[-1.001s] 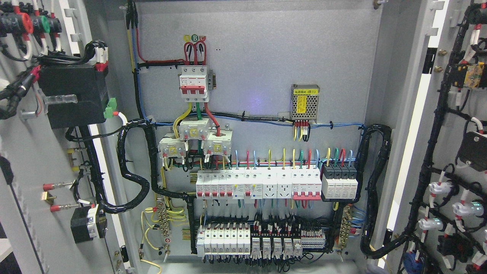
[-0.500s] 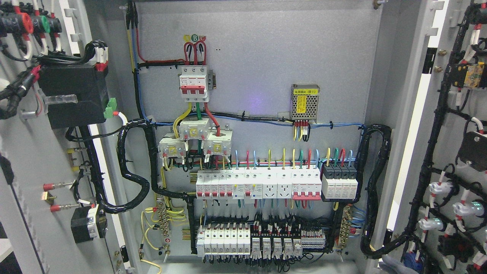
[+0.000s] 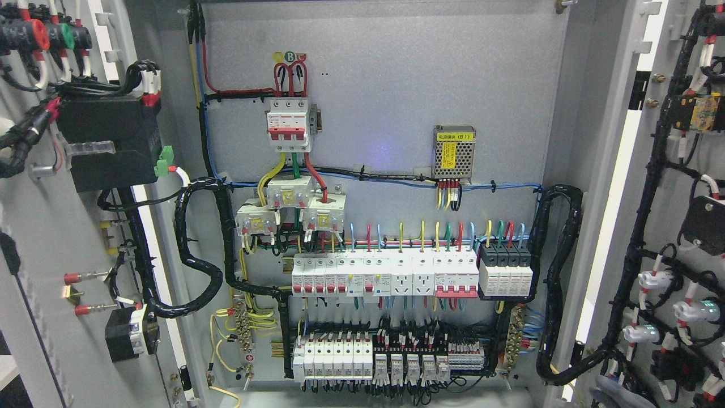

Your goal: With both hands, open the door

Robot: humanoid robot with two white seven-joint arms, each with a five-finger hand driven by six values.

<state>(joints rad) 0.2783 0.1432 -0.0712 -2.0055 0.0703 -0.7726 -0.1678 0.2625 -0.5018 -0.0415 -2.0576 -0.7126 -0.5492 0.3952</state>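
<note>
Grey sheet-metal cabinet (image 3: 396, 68) fills the frame, with its two doors swung wide. The left grey door (image 3: 34, 272) stands along the left edge and the right grey door (image 3: 662, 187) along the right edge; both show their inner faces, strung with black ribbed cable looms.

On the matte back panel, a white three-pole breaker with red levers (image 3: 289, 124) sits at upper centre, fed by looped red wires. Below it cluster three white boxy current transformers (image 3: 290, 209) with yellow labels. To the right hangs one perforated metal power supply with a yellow sticker (image 3: 454, 152). A long row of white modular breakers (image 3: 385, 275) runs across the middle and ends in four black-topped modules (image 3: 506, 269). A lower row of white terminal blocks and relays (image 3: 391, 357) lines the bottom.

At the lower right corner a blurred pale grey shape, seemingly the robot's right hand (image 3: 614, 395), peeks in beside the right door's lower wiring; I cannot tell whether it is released or clenched. The left hand does not show.
</note>
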